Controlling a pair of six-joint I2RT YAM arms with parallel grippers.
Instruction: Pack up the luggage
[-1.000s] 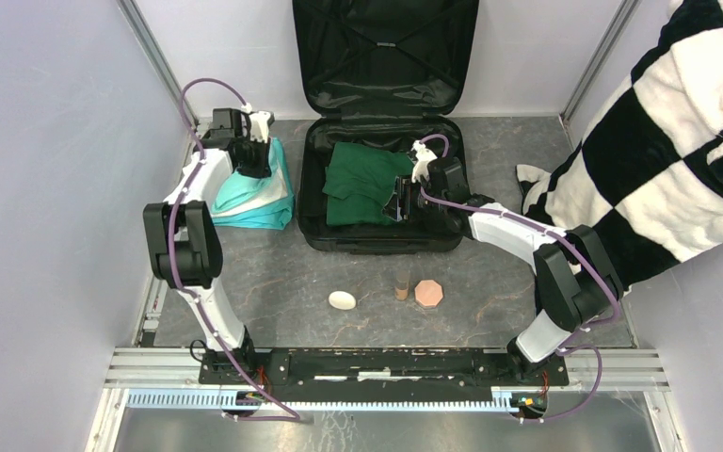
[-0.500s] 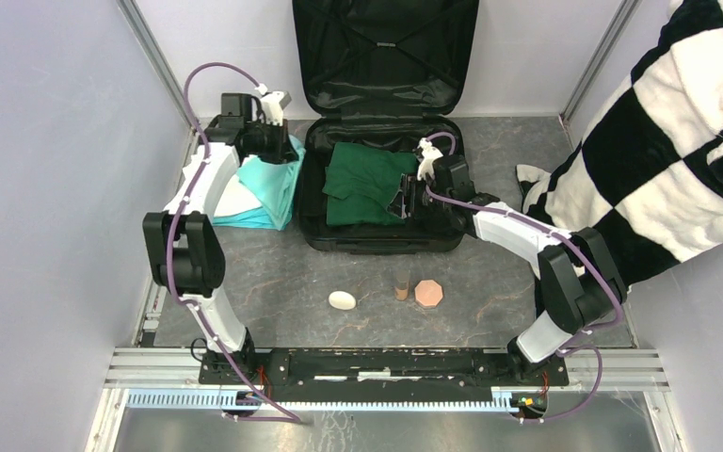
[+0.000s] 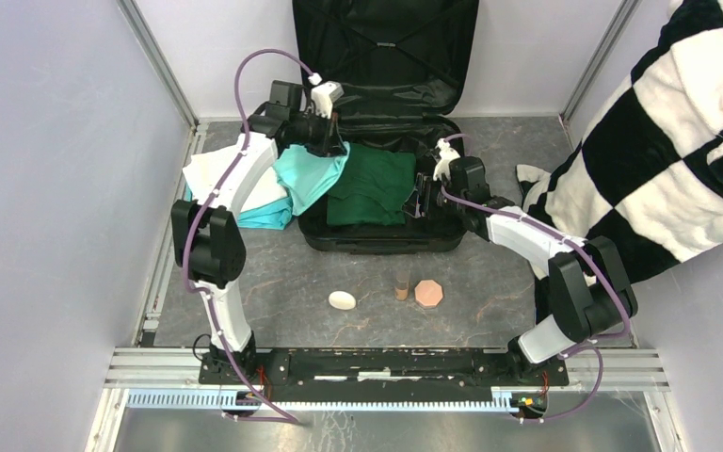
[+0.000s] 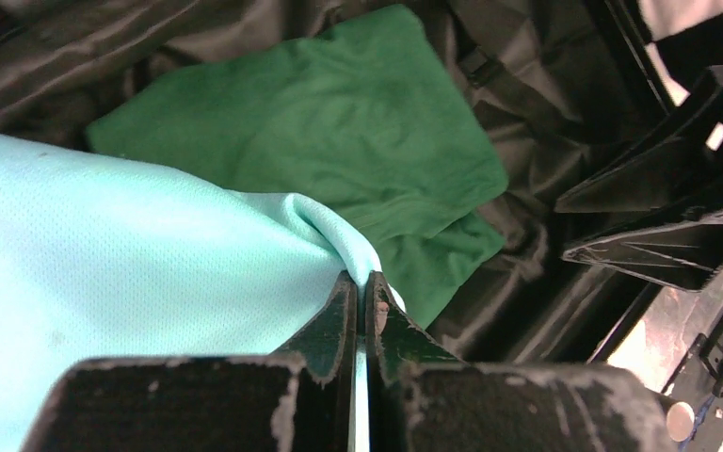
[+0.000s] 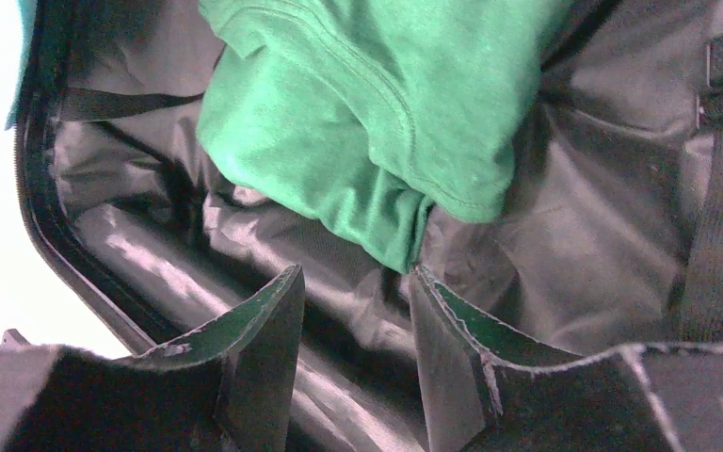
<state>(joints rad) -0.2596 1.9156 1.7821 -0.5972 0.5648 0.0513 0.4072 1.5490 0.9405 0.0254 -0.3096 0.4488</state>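
Note:
The black luggage [image 3: 377, 237] lies open at the back of the table, its lid [image 3: 384, 52] leaning on the wall. A folded dark green garment [image 3: 374, 188] lies inside it, also in the left wrist view [image 4: 339, 141] and the right wrist view [image 5: 377, 104]. My left gripper [image 3: 331, 141] is shut on an edge of a light turquoise garment [image 3: 306, 174], pinched between its tips [image 4: 362, 282], stretched over the luggage's left rim. My right gripper [image 3: 422, 200] is open and empty [image 5: 353, 282] just beside the green garment's edge, inside the luggage.
A white and turquoise cloth pile [image 3: 240, 193] lies left of the luggage. A white egg-shaped thing [image 3: 342, 300], a small brown cylinder [image 3: 402, 283] and a pink octagonal piece [image 3: 428, 294] sit in front. A black-and-white checkered cloth [image 3: 678, 132] fills the right side.
My left gripper has swung right from the cloth pile to over the luggage, dragging the turquoise garment with it. My right gripper has drawn back slightly to the right.

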